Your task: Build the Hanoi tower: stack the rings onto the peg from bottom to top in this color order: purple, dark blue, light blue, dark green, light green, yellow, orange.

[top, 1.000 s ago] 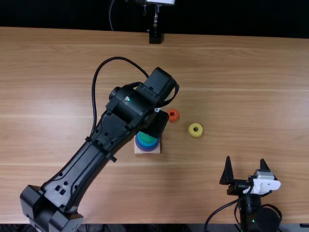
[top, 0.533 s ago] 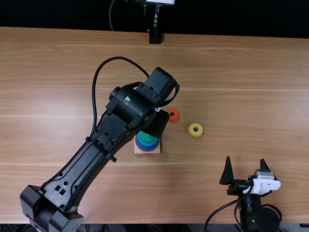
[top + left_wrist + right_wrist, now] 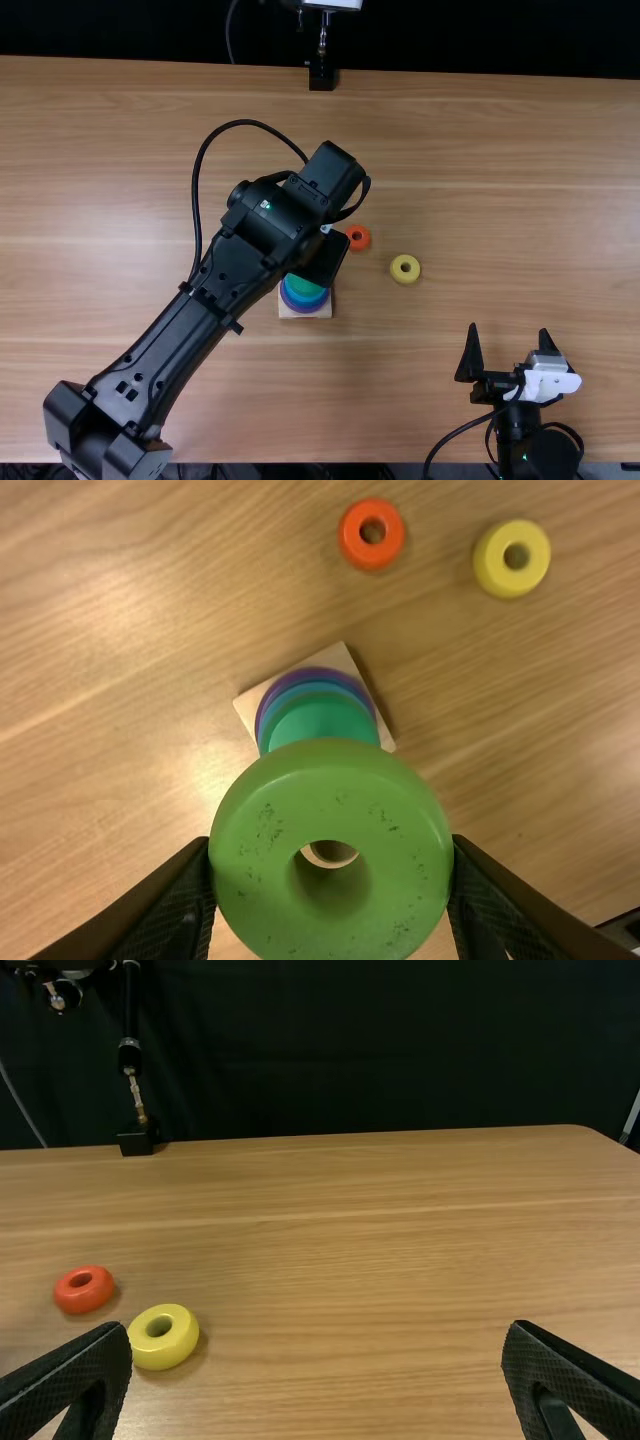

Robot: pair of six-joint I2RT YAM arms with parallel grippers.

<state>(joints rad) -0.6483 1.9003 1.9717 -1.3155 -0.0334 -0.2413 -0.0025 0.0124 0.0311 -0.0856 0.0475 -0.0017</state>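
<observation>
Top view, L to R: L tool [image 3: 325, 258] is above the stack, its tips hidden under its own arm. L wrist view has it clenched on 1 lt green ring [image 3: 330, 770], a finger each side; that ring hides part of the base [image 3: 325, 315].

On the base: 1 purple ring [image 3: 308, 309] at the bottom, blue layers [image 3: 306, 300] above it (can't tell if 1 or 2), then 1 dk green ring [image 3: 306, 286] at the top. The L arm covers the far part of the stack in top view.

Next, a black stand [image 3: 322, 75] at the far edge, its upper end cut off. Then 1 orange ring [image 3: 358, 237] and, near it, 1 yellow ring [image 3: 405, 269], both flat on the worktop, apart from each other & from the base.

Far R, near edge: R tool [image 3: 509, 328], released, fingers well apart, nothing btwn them; a white patch [image 3: 550, 382] w/ dark cable beside it.
</observation>
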